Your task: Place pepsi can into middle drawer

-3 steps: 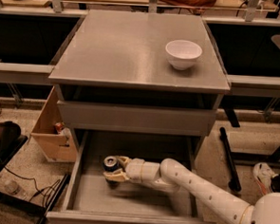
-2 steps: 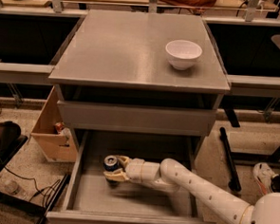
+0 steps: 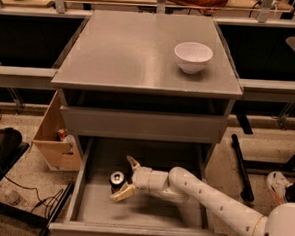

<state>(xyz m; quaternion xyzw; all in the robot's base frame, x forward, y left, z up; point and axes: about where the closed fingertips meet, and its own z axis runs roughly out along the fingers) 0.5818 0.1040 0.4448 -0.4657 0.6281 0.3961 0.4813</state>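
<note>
So, the middle drawer (image 3: pixel 79 183) is hanging wide open at the bottom of the grey cabinet (image 3: pixel 145 90). The pepsi can (image 3: pixel 116 178) is standing upright inside it, on the drawer floor left of centre and towards the back, with its silver top facing up at the camera.

The white arm (image 3: pixel 207 200) is reaching in from the lower right, crossing over the drawer's right side. The gripper (image 3: pixel 122 179) is sitting right at the can, low inside the drawer. The jaws are spread, one curving round behind the can and the other lying in front of it, so the can is sitting between them. The front one is looking like it's right up against the can, while the back one is showing a wide gap. So nothing is actually getting pinched, as far as I can see.

Above that, the upper drawer front (image 3: pixel 143 125) is sitting closed just beneath the cabinet top. A white bowl (image 3: pixel 193 56) is resting on the top surface (image 3: pixel 126 48), near the right edge, well apart from everything going on below.

Off to the left of the cabinet, a cardboard box (image 3: pixel 53 144) is sitting on the speckled floor. The robot's white body (image 3: pixel 281 231) is poking into the bottom right corner of the shot.
</note>
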